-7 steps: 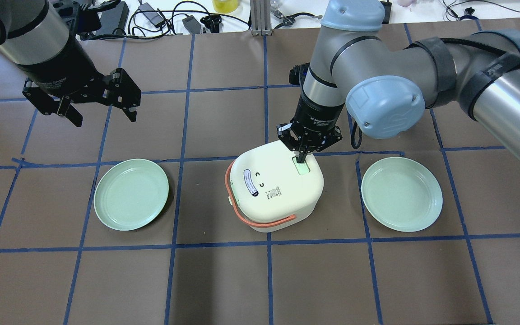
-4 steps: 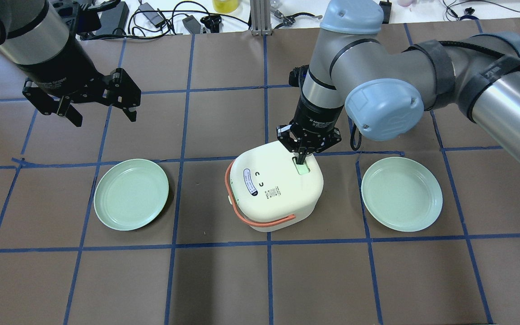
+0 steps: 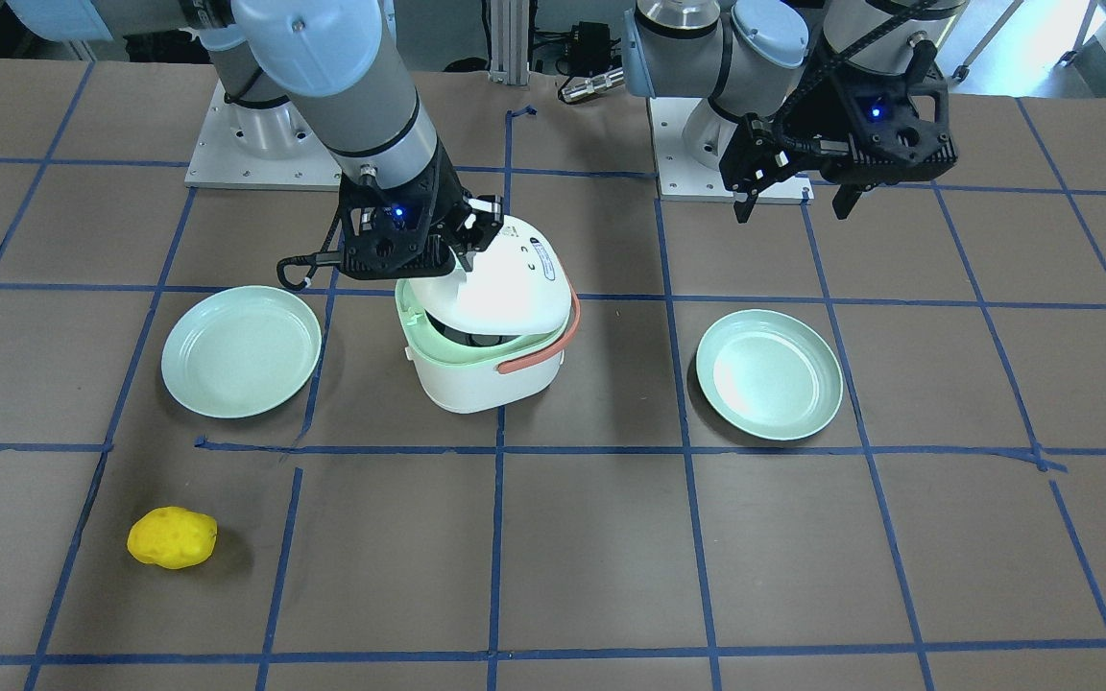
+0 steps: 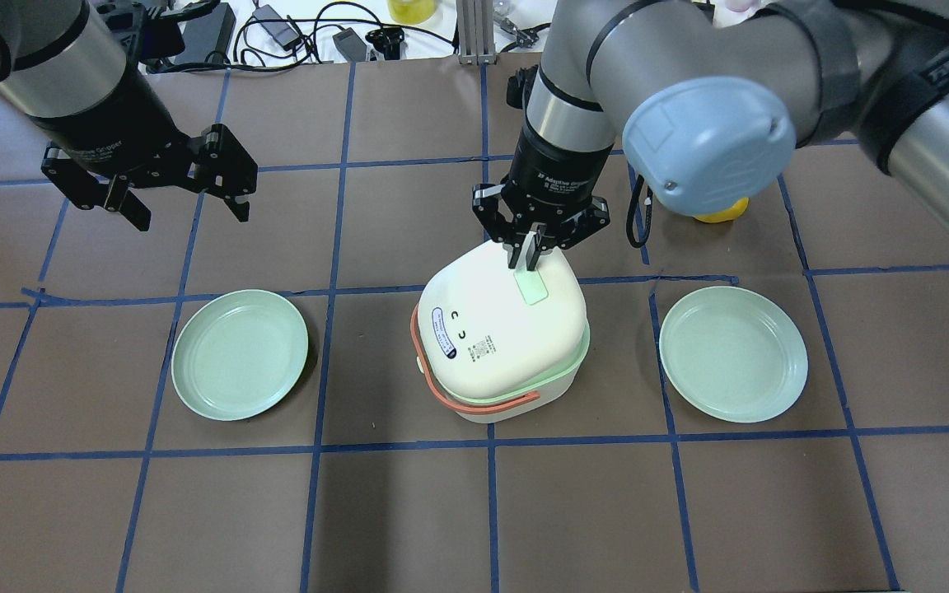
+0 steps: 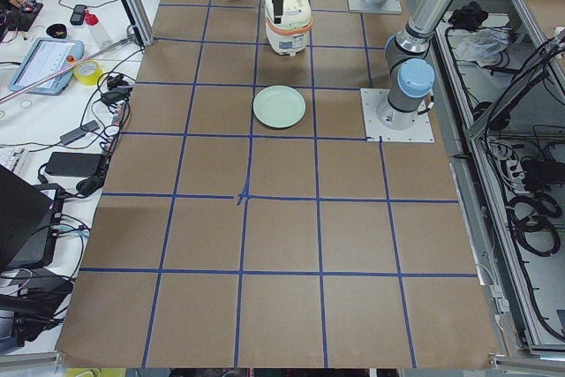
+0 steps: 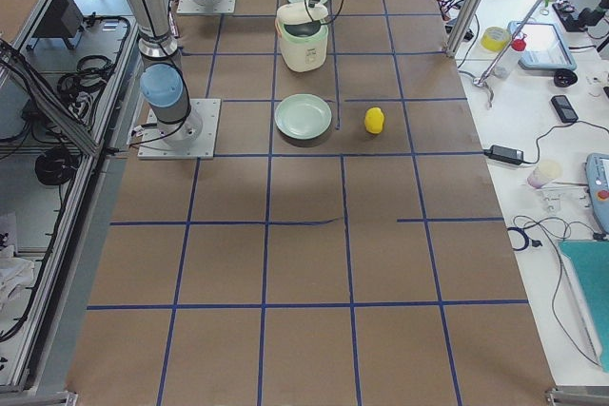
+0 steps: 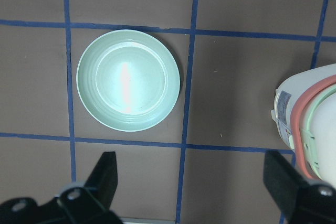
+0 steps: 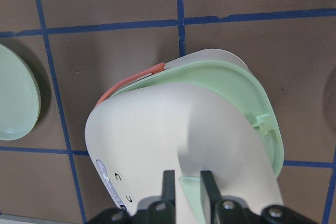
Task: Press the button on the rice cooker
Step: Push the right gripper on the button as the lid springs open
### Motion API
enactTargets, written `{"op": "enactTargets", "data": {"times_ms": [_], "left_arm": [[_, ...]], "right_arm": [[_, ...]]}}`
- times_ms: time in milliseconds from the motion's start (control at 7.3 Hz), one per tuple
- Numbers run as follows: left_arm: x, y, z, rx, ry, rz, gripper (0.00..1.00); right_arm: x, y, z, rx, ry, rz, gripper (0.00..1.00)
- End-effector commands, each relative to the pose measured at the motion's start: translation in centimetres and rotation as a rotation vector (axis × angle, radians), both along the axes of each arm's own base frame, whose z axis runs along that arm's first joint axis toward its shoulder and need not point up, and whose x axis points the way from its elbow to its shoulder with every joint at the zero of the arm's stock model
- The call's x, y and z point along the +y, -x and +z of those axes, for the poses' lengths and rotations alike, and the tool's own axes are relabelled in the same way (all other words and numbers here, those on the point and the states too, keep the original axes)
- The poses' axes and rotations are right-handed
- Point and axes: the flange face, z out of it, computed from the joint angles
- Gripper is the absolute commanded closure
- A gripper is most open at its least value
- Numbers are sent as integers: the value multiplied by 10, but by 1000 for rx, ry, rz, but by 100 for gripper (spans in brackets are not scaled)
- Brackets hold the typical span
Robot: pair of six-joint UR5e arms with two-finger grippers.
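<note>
Lid label — writing seemingly unreadable, blurred

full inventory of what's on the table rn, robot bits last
rice cooker: 1, cream with orange handle, table centre, lid popped partly open
button: 1, pale, in the lid's top
plates: 2, pale green, one on the robot's left, one on its right, flanking the cooker
lumpy toy: 1, yellow, far side, robot's right
left tool: open, empty, raised above the left plate's area
right tool: fingers close together, empty, just above the button's far end
</note>
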Motion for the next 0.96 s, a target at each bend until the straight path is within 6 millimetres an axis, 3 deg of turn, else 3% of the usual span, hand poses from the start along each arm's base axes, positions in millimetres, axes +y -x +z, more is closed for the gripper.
{"op": "enactTargets", "data": {"times_ms": [0,274,548,822], "left_arm": [[0,0,0,0,0,0,0],[0,0,0,0,0,0,0],[0,0,0,0,0,0,0],[0,0,0,0,0,0,0]], "right_arm": [[-7,9,51,-1,24,-28,0],[-21,33,79,2,40,-81,0],[-36,72,77,73,62,-78,0],[-39,92,72,209,84,-1,0]]}}
